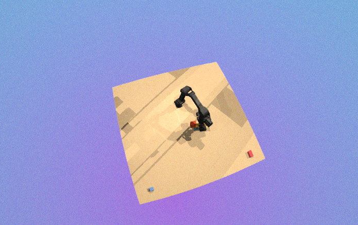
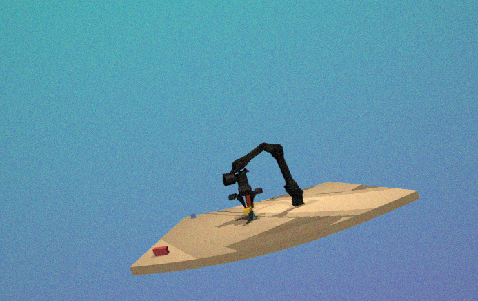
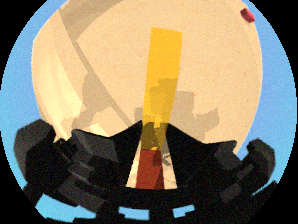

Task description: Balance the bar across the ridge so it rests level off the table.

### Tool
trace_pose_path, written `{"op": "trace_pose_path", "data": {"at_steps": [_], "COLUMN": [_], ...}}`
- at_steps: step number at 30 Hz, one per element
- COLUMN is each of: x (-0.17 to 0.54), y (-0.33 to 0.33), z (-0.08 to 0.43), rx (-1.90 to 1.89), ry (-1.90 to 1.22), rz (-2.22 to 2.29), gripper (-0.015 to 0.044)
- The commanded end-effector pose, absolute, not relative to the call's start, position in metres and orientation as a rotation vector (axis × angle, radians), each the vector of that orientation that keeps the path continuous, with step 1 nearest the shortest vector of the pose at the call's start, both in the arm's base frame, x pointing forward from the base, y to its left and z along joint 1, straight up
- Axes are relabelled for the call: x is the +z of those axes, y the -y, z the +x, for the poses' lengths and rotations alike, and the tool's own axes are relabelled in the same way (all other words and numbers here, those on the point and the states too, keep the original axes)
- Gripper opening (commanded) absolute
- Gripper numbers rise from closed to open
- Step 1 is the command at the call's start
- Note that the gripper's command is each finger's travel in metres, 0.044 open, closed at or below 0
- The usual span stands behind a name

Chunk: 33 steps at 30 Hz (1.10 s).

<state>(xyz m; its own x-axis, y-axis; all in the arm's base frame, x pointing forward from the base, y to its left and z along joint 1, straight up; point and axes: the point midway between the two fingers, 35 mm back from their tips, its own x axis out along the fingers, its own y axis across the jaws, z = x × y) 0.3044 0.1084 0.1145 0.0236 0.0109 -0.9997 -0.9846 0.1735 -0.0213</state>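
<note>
The yellow bar (image 1: 197, 125) (image 2: 247, 210) (image 3: 164, 60) has a taller orange-red block (image 1: 192, 124) (image 2: 247, 199) (image 3: 149, 167) at one end. My gripper (image 2: 247, 206) (image 3: 154, 124) points down and is shut on the bar, close to the orange-red block; the fingertips are hidden in the top view. The small teal ridge (image 1: 196, 129) (image 2: 251, 215) stands on the table (image 1: 174, 173) (image 2: 195, 235) right under the bar. I cannot tell whether the bar touches the ridge. The ridge is mostly hidden in the wrist view.
A red block (image 1: 250, 153) (image 2: 161, 250) (image 3: 247, 15) lies near one table corner. A small blue block (image 1: 151, 189) (image 2: 192, 216) lies near another corner. The arm's base (image 1: 178, 103) (image 2: 297, 198) stands on the table behind the ridge. Shadows cross the table top.
</note>
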Motion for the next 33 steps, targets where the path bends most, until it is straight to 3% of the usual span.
{"op": "trace_pose_path", "data": {"at_steps": [1,33], "x": [0.1141,0.1114], "y": [-0.1080,-0.1079], "z": [0.3045,0.3045], "rx": [1.068,1.068], "ry": [-1.262,-1.262], "rz": [-1.083,-1.083], "gripper": [0.0000,0.0000]}}
